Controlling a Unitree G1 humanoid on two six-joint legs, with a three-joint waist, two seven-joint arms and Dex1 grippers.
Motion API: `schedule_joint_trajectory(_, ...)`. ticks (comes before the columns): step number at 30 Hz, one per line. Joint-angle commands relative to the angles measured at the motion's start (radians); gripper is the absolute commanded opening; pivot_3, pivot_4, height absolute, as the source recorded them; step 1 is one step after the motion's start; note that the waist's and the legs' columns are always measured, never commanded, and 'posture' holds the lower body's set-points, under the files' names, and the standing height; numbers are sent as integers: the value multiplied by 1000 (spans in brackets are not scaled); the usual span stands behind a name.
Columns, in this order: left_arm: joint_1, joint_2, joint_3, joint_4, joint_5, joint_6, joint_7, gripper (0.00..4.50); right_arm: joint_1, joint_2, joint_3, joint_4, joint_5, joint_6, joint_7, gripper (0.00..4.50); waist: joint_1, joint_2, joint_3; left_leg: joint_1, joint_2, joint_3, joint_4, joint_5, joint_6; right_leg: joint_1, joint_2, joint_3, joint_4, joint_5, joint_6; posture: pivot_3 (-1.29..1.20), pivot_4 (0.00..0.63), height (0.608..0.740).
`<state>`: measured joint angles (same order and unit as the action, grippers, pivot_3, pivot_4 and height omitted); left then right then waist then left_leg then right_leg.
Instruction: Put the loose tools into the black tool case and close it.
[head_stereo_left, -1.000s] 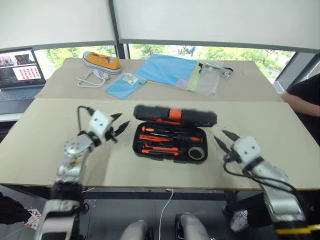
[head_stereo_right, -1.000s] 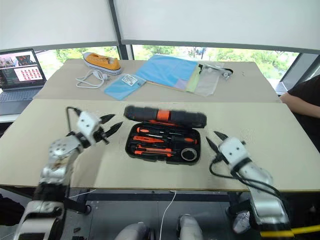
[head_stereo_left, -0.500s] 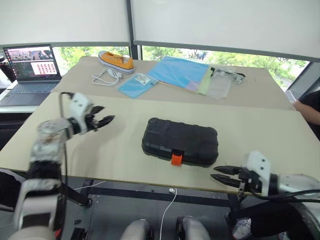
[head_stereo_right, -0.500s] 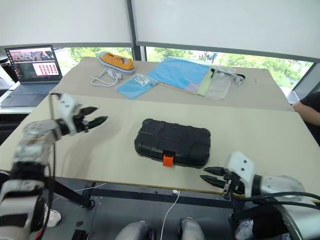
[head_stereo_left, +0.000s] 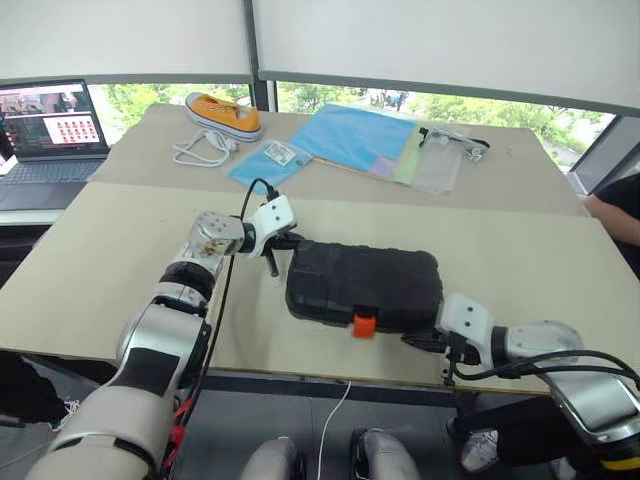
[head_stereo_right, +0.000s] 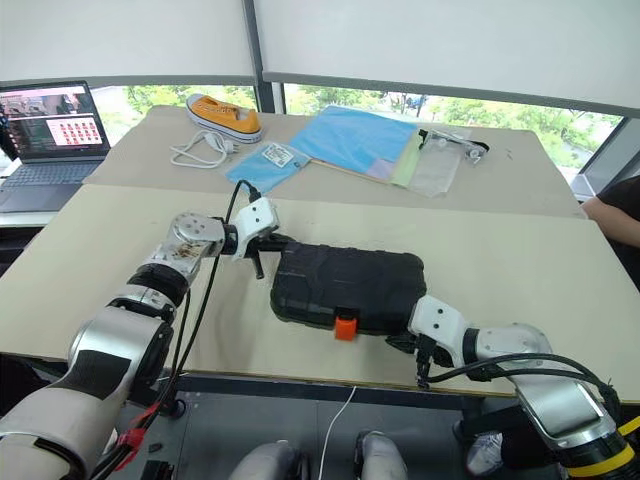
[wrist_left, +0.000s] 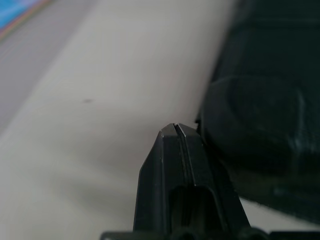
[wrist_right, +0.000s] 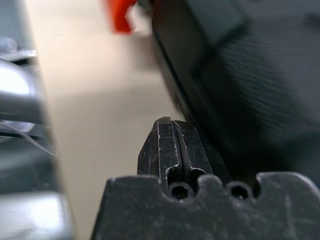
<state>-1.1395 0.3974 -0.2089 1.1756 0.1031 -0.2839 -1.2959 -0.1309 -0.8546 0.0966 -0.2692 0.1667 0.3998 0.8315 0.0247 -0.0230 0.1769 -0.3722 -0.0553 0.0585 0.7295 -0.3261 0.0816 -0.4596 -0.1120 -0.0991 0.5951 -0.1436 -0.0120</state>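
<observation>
Case (head_stereo_left: 364, 285) is shut and lies flat on the near tabletop (head_stereo_left: 100, 260), close to its front edge and about midway between the left and right edges. Long axis runs roughly parallel to that front edge, skewed slightly so the left end sits a bit farther back than the right. Orange latch (head_stereo_left: 364, 324) is on the long side facing the front edge, hinge side faces the back. Left end effector (head_stereo_left: 281, 244) is at the case's left rear corner, fingers pressed together with nothing between them, tip right beside the case wall; the left wrist view shows the tip (wrist_left: 175, 131) against or just off the shell, can't tell if touching. Right end effector (head_stereo_left: 420, 343) is at the case's right front corner near the tabletop's front edge, fingers also closed and empty, lying along the lower edge of the case (wrist_right: 235, 75); contact unclear there too. So the case sits between the two end effectors on a diagonal.
</observation>
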Motion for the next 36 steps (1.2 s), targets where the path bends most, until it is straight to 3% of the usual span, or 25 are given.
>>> schedule_joint_trajectory(1,28,-9,-7,-94,-51,3,-211,9,-43,8,-118,46,-27,-44,-85,0,1,1,0,0,0,0,0,0,0,0,-1,1,0,1,1,0,150,718)
schedule_joint_trajectory(7,23,1,78,-178,-137,142,-205,9,50,-1,-198,-18,22,-27,-48,0,3,1,0,0,0,-2,2,2,3,2,-1,3,0,1,1,0,150,718)
schedule_joint_trajectory(13,65,-1,86,-492,-254,433,-289,9,148,10,-359,-189,186,96,-23,0,-2,1,0,-1,0,-3,2,5,8,2,0,3,0,1,2,0,150,718)
schedule_joint_trajectory(17,187,-32,-9,-662,-198,371,-242,9,114,60,-353,-285,270,200,-81,0,-5,2,0,2,0,-4,2,4,7,4,0,4,0,1,2,0,150,718)
schedule_joint_trajectory(23,255,-39,-110,-641,-85,216,-139,9,63,101,-237,-287,237,236,-129,0,-6,3,-2,2,1,-4,2,3,4,4,0,6,1,2,1,0,150,718)
schedule_joint_trajectory(28,274,-31,-137,-632,-72,168,-118,9,97,87,-188,-273,203,253,-143,0,5,4,-4,2,0,-4,2,4,8,4,-1,6,1,2,1,0,150,718)
schedule_joint_trajectory(36,263,-30,-136,-636,-94,179,-107,9,208,103,-283,-348,234,267,-183,0,14,3,-13,3,1,-4,2,4,9,4,0,6,0,1,1,0,150,718)
